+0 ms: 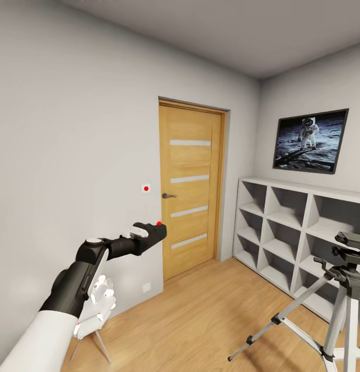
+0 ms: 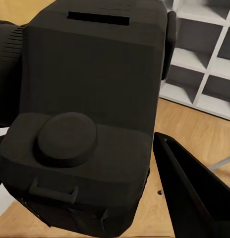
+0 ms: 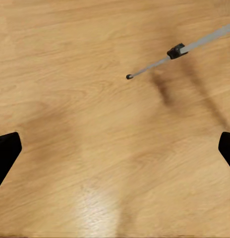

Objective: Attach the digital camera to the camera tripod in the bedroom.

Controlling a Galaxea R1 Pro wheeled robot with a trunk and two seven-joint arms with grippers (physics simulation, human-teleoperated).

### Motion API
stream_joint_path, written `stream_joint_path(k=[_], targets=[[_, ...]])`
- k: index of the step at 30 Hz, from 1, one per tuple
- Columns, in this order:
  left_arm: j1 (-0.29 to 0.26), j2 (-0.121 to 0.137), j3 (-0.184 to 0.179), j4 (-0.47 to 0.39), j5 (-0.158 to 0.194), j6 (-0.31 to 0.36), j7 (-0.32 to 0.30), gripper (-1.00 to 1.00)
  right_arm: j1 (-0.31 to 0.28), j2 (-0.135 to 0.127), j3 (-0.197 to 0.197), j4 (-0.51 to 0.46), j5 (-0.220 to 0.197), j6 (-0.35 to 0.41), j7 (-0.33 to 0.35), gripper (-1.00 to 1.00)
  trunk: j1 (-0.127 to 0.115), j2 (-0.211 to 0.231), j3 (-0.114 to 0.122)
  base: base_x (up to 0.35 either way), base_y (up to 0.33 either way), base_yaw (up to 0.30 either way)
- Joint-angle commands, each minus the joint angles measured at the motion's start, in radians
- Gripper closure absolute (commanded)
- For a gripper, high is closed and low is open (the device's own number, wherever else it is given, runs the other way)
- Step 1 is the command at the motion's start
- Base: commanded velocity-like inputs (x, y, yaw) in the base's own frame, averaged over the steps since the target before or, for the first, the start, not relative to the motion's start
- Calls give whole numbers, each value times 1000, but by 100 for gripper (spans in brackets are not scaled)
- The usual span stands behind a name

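Observation:
My left gripper [image 1: 145, 236] is shut on the digital camera [image 1: 150, 233], a black boxy body with a red button, held up at chest height in front of the pale wall. In the left wrist view the camera [image 2: 85, 114] is close up, with one black finger [image 2: 194, 198] beside it. The camera tripod [image 1: 345, 289] stands at the lower right on the plank floor, its silver legs spread and its black head [image 1: 350, 253] bare. My right gripper [image 3: 115, 153] is open over the floor, with a tripod leg [image 3: 179, 52] and its foot beyond it.
An oak door [image 1: 192, 191] with frosted strips is straight ahead and closed. White cube shelving [image 1: 299, 232] lines the right wall behind the tripod, under a framed astronaut picture [image 1: 310, 140]. A white thin-legged object [image 1: 94, 310] stands by the left wall below my left arm.

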State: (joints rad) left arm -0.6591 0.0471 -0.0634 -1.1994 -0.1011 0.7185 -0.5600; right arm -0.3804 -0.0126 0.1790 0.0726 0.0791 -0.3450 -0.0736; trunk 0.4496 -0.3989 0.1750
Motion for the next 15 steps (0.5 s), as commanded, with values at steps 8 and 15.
stream_joint_path(k=[8, 15], targets=[[-1, -4, -1, 31, -8, -29, 20, 100, 30, 7, 5, 4, 8, -9, -12, -100, 0, -1, 0, 0, 0, 0], [-1, -12, -2, 32, -8, -36, 23, 100, 35, 12, 6, 4, 9, -4, -12, -100, 0, -1, 0, 0, 0, 0]])
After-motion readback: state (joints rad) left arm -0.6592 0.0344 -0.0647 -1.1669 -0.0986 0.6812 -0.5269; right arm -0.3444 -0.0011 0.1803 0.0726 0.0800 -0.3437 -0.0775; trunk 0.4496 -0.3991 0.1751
